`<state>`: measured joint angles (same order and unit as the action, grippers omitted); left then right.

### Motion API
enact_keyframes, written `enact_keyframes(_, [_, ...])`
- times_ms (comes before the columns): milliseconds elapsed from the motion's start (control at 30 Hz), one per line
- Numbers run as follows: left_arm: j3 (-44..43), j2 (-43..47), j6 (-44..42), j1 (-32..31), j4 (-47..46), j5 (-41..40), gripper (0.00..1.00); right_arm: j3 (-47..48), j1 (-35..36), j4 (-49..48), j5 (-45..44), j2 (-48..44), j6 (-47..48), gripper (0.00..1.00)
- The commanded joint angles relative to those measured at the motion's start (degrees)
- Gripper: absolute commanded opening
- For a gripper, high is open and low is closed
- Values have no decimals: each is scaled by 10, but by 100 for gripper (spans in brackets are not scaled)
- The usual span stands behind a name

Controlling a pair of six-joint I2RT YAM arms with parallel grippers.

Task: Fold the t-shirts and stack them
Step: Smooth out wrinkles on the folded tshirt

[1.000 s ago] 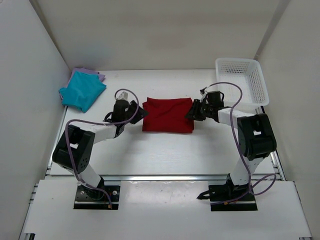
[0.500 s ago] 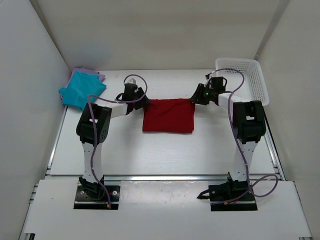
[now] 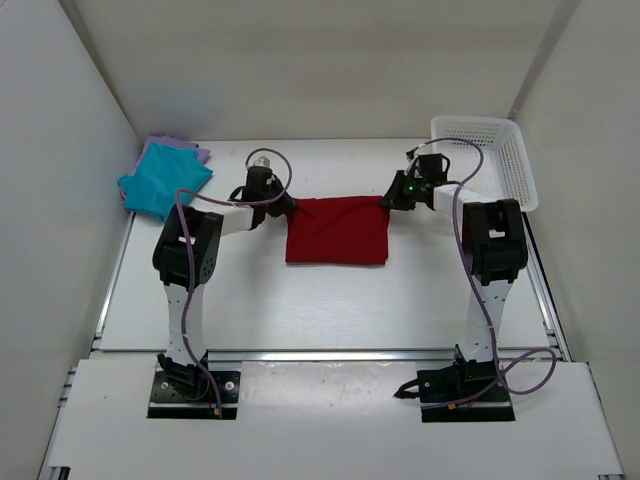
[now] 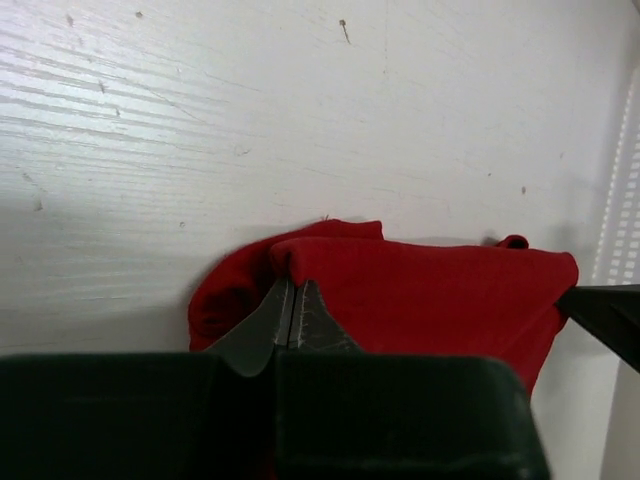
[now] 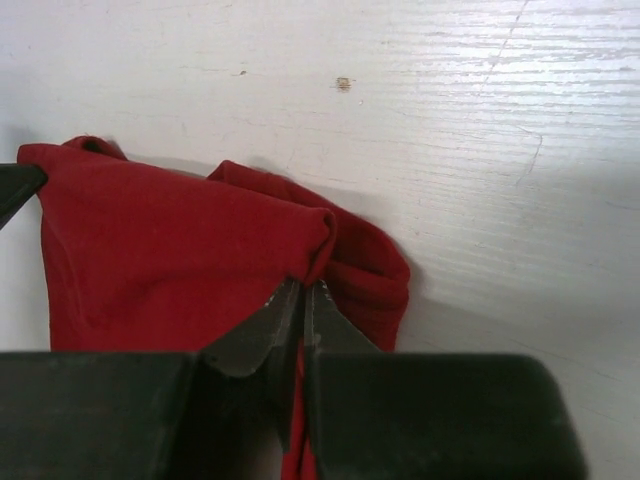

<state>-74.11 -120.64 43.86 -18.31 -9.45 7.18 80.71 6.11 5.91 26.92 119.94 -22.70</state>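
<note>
We see the left gripper point(image 3: 288, 205) and right gripper point(image 3: 385, 202) now out at the far corners of the dark red fabric t-shirt point(image 3: 337, 232), which lies flatter.

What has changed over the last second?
The left end effector and right end effector moved away from the bases to the far corners of the red shirt, which they pinch shut. Its top layer lies flatter. The teal shirt and basket stayed put.

Overhead wide — wrists close, sharing red shirt point(image 3: 337, 232).
</note>
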Motion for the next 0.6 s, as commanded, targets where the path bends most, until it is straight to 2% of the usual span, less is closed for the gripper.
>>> enact_keyframes(0, [5,15,17,13,-20,-7,0,9,-12,-26,-11,-2,-7,0])
enact_keyframes(233, [53,44,48,46,-37,-12,0,36,-18,-10,-5,14,-7,0])
enact_keyframes(300, [56,49,60,52,-59,2,15,53,-14,8,-5,24,-2,0])
enact_keyframes(367, [63,55,73,56,-74,33,40,62,-10,13,-6,21,5,0])
enact_keyframes(400, [65,60,76,56,-82,35,45,60,-7,12,-6,15,4,1])
enact_keyframes(467, [73,76,76,56,-82,42,54,54,-4,10,-9,1,0,13])
enact_keyframes(533, [82,104,76,57,-93,41,56,50,0,19,-13,-23,8,26])
enact_keyframes(567, [95,123,71,56,-94,32,51,43,0,25,-19,-35,12,31])
